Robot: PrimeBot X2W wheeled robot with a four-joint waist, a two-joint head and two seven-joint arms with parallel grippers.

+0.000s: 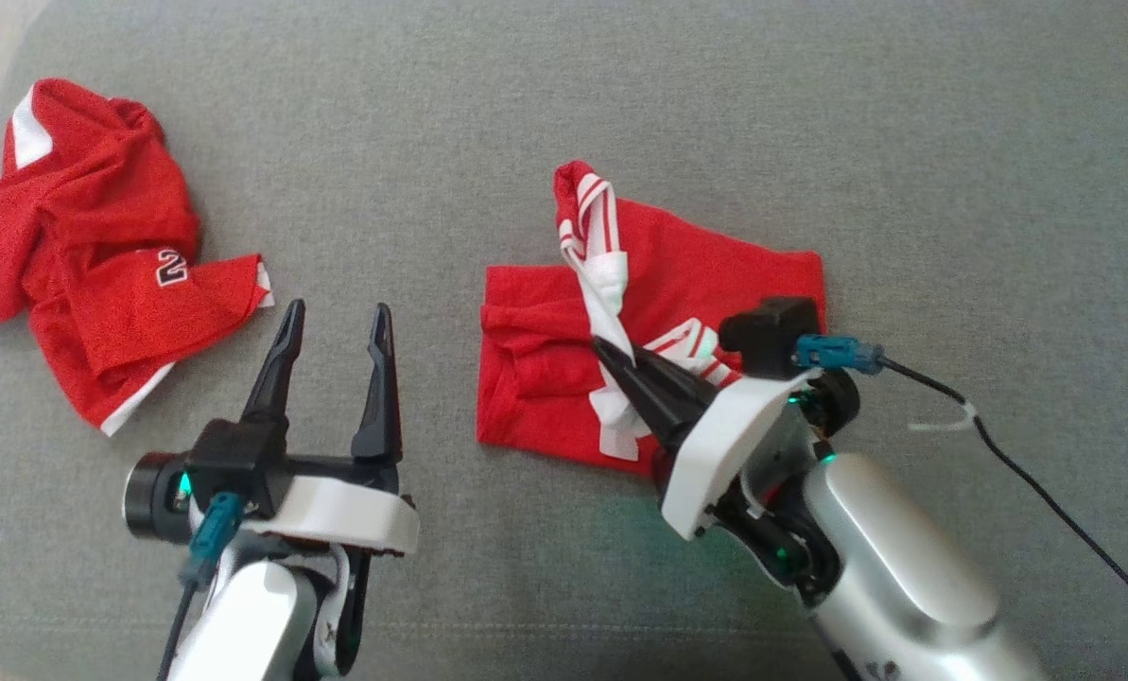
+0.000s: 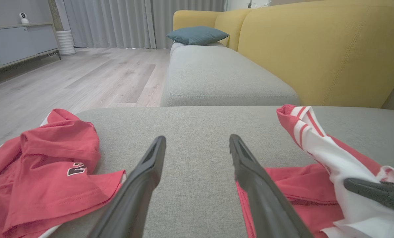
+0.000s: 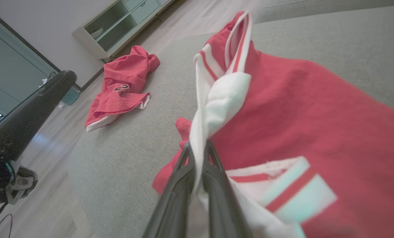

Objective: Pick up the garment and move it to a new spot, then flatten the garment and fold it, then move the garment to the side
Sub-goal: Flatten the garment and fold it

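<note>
The red garment [image 1: 715,255] lies roughly squared off at the centre of the head view on the grey seat cushion [image 1: 620,95]. Its white striped trim [image 1: 601,255] is pulled up into a twisted strip that runs from the garment's upper left corner down to the right gripper [image 1: 608,348]. That gripper is closed tight on the white strip, the cloth passing between its fingers. The left gripper [image 1: 337,312] hangs at the lower left with its fingers spread wide and nothing between them, beside the garment's left edge. A second, crumpled red jersey [image 1: 100,246] bearing a number sits apart at the upper left. The step appears to be flattening or folding. It would go best if the strip is carried low and slowly so the body does not drag, perhaps with the free gripper pinning the left edge. The right wrist covers the garment's lower right part, so the lie of that corner cannot be told, nor how many layers are pinched. Whether the piece is a shirt or shorts is unclear, and the near cloth in the right wrist view is blurred.
</note>
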